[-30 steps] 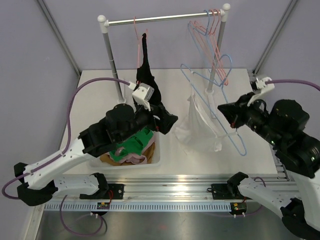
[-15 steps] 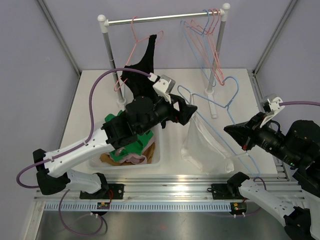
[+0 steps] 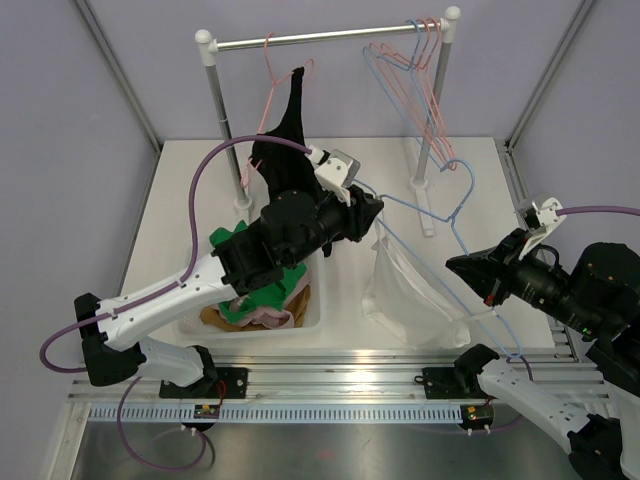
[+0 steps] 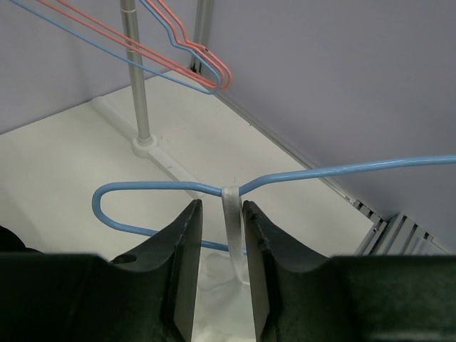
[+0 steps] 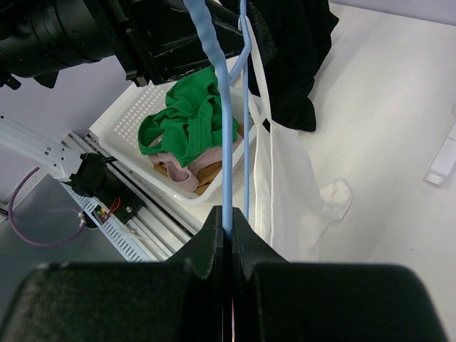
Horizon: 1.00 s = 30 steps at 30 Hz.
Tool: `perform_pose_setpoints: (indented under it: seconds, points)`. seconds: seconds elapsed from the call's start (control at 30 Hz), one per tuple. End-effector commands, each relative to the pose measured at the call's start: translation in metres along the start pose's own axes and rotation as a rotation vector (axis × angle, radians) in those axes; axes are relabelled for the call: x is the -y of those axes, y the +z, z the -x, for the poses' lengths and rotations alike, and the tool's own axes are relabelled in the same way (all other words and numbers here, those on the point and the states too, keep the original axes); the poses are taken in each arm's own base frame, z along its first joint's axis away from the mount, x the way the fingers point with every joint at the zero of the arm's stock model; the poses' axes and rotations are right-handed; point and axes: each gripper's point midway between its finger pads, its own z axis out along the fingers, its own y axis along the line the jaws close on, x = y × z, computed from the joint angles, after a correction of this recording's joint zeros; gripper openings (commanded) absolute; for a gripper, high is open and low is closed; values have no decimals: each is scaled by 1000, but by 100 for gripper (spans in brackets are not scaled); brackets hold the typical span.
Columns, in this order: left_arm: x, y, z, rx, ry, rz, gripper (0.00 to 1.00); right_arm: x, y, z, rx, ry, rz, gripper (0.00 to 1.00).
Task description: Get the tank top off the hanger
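A white tank top (image 3: 410, 285) hangs from a blue wire hanger (image 3: 445, 215), its hem resting on the table. My right gripper (image 3: 462, 268) is shut on the hanger's right shoulder wire, with the white fabric (image 5: 292, 178) just right of it. My left gripper (image 3: 375, 212) reaches in at the hanger's left shoulder. In the left wrist view its jaws (image 4: 221, 205) stand narrowly apart around the tank top's strap (image 4: 233, 214), which loops over the blue wire (image 4: 335, 171). The strap lies against the right finger, with a gap on its left.
A clothes rack (image 3: 330, 38) stands at the back with several pink and blue hangers (image 3: 415, 60) and a black garment (image 3: 285, 130) on a pink hanger. A white basket (image 3: 310, 322) with green, pink and tan clothes (image 3: 270, 275) sits under my left arm.
My left arm swung from over the basket to the hanger's shoulder and its jaws narrowed around the strap. The right gripper drew the hanger toward the near right, then held still.
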Motion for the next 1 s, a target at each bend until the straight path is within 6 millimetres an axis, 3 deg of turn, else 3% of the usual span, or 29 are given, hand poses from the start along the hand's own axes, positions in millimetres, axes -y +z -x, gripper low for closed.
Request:
perform_pose_setpoints:
  seconds: [0.0,0.17,0.3,0.43,0.63,0.77,0.87,0.93,0.97]
  points:
    - [0,0,24,82,-3,16,31,-6,0,13,50,-10,27,0]
    - [-3,-1,21,77,0,29,20,-2,4,11,41,-15,12,0]
    - [-7,-4,21,76,4,43,0,0,7,7,27,-19,5,0]
    - [-15,-7,22,77,8,84,0,2,7,3,14,-29,0,0]
    - [-72,-32,27,111,-65,391,0,-5,-5,-21,-28,-73,64,0]
    - [-106,-53,22,111,-143,514,0,-13,-29,-25,23,-101,105,0]
    - [-118,-60,18,110,-201,534,0,-19,-43,-23,75,-142,141,0]
    - [-112,-59,11,87,-213,484,0,-24,-48,-15,155,-176,169,0]
    - [-107,-56,10,80,-217,449,0,-21,-42,-18,168,-177,164,0]
